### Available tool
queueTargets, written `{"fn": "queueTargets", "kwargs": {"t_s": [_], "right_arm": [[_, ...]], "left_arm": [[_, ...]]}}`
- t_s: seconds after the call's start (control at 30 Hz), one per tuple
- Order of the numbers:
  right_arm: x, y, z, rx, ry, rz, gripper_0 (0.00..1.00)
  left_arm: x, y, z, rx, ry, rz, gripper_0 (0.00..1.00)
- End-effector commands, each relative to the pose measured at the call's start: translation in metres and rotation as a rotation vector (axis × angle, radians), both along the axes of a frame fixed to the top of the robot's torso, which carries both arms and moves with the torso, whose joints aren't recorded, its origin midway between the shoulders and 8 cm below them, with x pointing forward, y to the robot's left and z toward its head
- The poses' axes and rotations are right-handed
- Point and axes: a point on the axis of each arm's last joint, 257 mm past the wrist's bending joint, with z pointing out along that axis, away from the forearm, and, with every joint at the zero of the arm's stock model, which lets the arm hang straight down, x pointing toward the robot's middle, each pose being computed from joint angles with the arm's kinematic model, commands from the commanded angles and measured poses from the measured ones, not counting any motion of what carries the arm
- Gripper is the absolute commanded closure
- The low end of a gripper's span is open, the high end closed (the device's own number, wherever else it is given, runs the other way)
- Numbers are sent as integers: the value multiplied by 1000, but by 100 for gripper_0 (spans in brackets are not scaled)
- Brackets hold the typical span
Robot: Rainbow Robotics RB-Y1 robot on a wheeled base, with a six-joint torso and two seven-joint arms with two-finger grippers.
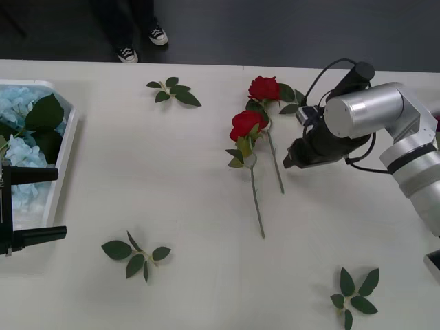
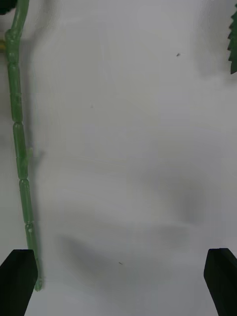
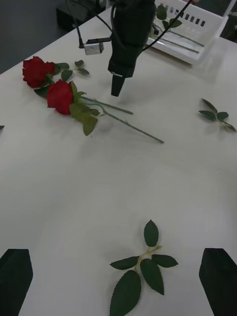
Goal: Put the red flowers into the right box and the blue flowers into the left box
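Deep-red roses (image 1: 256,106) on green stems. Pale blue hydrangeas (image 1: 19,155) in white tray (image 1: 63,155). Dark green sprigs (image 1: 135,254), white table (image 1: 172,179).

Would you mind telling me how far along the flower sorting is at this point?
Done: the blue flowers lie in the left box. In hand: the right gripper, open, hovers over the table beside the stems of two red flowers, holding nothing. The left gripper waits, open, by the left box. Left: both roses on the table must go into the right box, where green stems already lie.
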Motion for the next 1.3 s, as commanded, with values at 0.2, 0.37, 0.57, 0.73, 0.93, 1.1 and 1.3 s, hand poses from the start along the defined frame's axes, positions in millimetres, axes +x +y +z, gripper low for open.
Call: {"fn": "queueTargets", "kwargs": {"t_s": [0.2, 0.37, 0.57, 0.73, 0.93, 1.1, 1.3], "right_arm": [[4, 18, 14, -45, -52, 31, 0], [4, 31, 13, -33, -59, 36, 0], [3, 56, 10, -18, -71, 59, 0], [2, 67, 7, -19, -76, 59, 0], [0, 68, 2, -30, -78, 49, 0], [-1, 62, -7, -41, -84, 42, 0], [2, 58, -12, -38, -109, 37, 0]], "left_arm": [[4, -3, 12, 26, -75, -21, 0], [4, -3, 12, 26, -75, -21, 0], [4, -3, 12, 26, -75, -21, 0], [4, -3, 12, 26, -75, -21, 0], [4, -3, 12, 26, -75, -21, 0], [4, -3, 12, 26, -75, -21, 0], [4, -3, 12, 26, -75, -21, 0]]}}
